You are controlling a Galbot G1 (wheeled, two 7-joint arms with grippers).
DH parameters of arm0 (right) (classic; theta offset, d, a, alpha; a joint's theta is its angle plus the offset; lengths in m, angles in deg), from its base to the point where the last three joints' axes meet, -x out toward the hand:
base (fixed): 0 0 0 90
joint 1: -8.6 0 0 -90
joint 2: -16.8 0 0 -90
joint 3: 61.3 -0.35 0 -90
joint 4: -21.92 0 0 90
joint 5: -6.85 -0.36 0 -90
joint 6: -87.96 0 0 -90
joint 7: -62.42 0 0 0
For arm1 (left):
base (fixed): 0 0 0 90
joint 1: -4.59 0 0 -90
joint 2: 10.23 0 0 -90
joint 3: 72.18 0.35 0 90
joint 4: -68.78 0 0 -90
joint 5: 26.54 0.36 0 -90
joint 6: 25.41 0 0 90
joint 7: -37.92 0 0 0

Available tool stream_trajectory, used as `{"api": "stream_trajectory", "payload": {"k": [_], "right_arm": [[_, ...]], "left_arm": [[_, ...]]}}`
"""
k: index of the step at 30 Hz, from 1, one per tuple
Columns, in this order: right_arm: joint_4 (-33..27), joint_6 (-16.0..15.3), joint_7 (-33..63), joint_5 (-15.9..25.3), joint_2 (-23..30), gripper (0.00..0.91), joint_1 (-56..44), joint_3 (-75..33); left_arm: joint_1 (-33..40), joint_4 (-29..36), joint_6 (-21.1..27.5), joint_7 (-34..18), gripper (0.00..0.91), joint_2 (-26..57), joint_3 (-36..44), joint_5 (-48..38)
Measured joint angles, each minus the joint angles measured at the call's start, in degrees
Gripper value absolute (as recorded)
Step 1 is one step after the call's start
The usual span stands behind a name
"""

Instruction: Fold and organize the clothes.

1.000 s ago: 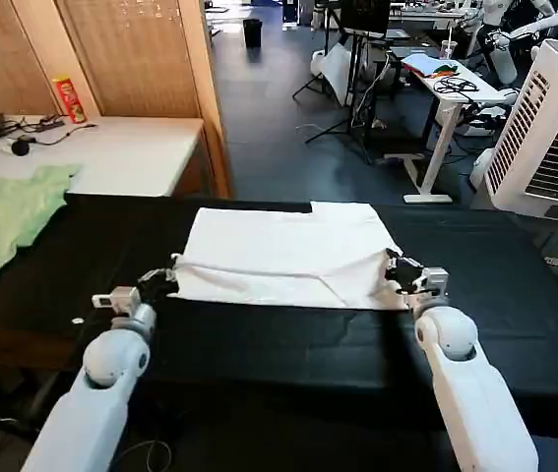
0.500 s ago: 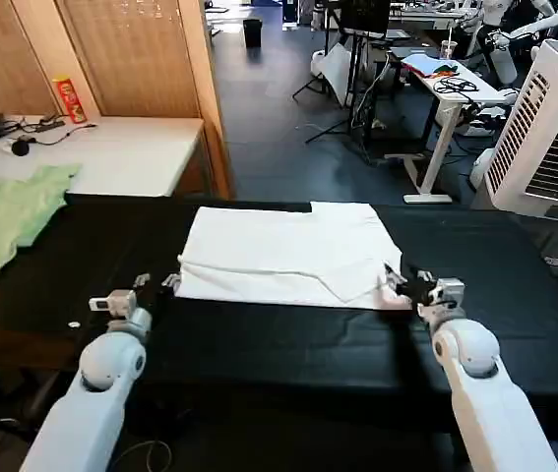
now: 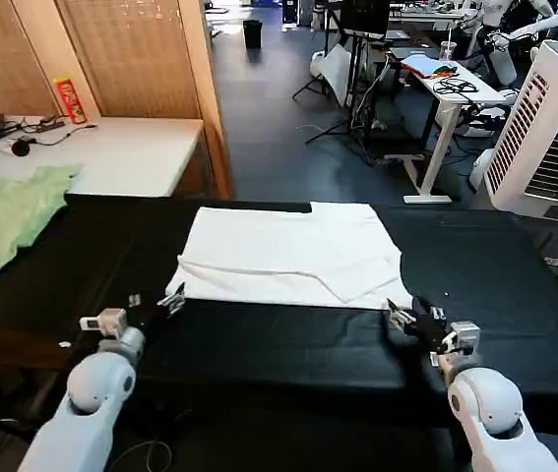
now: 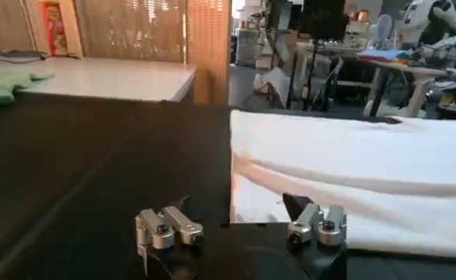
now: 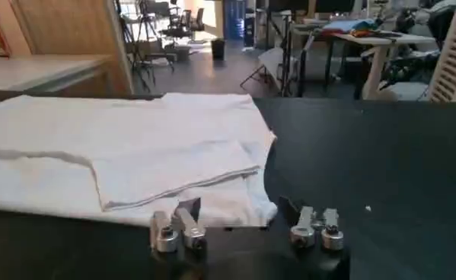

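The clothes, a plain white T-shirt (image 3: 288, 251), lie folded into a flat rectangle on the black table (image 3: 515, 285), with one flap doubled over at the near right. My left gripper (image 3: 155, 303) is open just off the shirt's near left corner, holding nothing. In the left wrist view the left gripper (image 4: 239, 224) has that corner of the T-shirt (image 4: 349, 167) just ahead of its fingers. My right gripper (image 3: 406, 317) is open just short of the near right corner. The right wrist view shows the right gripper (image 5: 243, 224) empty before the T-shirt (image 5: 121, 144).
A pale green garment (image 3: 3, 211) lies at the table's far left end. Behind it stands a white desk (image 3: 121, 152) with a red can (image 3: 67, 98). A white air cooler (image 3: 554, 128) stands at the right. Bare black tabletop stretches to the right of the shirt.
Both grippers have drawn back toward me from the shirt's near edge, where they were a second ago. The near edge now lies flat on the table.
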Motion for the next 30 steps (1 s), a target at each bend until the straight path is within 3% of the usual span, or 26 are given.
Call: {"api": "stream_trajectory", "payload": {"k": [1,2,4,6,7,8,12,19,24,30], "right_arm": [[-0.09,0.01,0.00,0.08,0.14,0.527,-0.01,0.08],[-0.21,0.03,0.01,0.15,0.25,0.517,-0.01,0.09],[-0.53,0.09,0.00,0.20,0.41,0.390,0.07,0.12],[-0.92,0.14,-0.01,0.27,0.48,0.205,0.26,0.15],[-1.02,0.17,-0.01,0.27,0.50,0.176,0.33,0.15],[-1.00,0.18,0.00,0.27,0.50,0.088,0.32,0.16],[0.28,-0.49,1.20,0.11,0.24,0.078,-0.56,0.01],[7.60,-4.90,4.42,-0.73,-1.02,0.078,-4.63,-1.17],[13.45,-7.98,6.06,0.08,-1.33,0.078,-9.56,-2.61],[18.49,-9.10,5.97,2.32,-0.24,0.078,-16.48,-3.81]], "left_arm": [[0.01,-0.23,-0.02,0.00,0.185,-0.13,0.00,0.00],[0.02,-0.40,-0.02,-0.02,0.156,-0.24,0.01,0.00],[-0.03,-0.65,-0.02,-0.01,0.000,-0.36,0.00,-0.03],[-0.23,-0.65,-0.04,0.08,0.000,-0.37,0.01,-0.10],[-0.33,-0.64,-0.06,0.12,0.000,-0.37,0.00,-0.10],[-0.40,-0.62,-0.06,0.13,0.000,-0.38,0.01,-0.10],[-0.93,-0.16,-0.11,0.12,0.000,-0.36,0.04,0.62],[-4.06,2.47,-0.07,-0.69,0.000,1.64,0.04,3.14],[-8.71,6.62,0.68,-1.98,0.000,3.87,-1.33,2.88],[-15.62,12.98,1.09,-3.48,0.000,6.39,-2.95,3.21]]}}
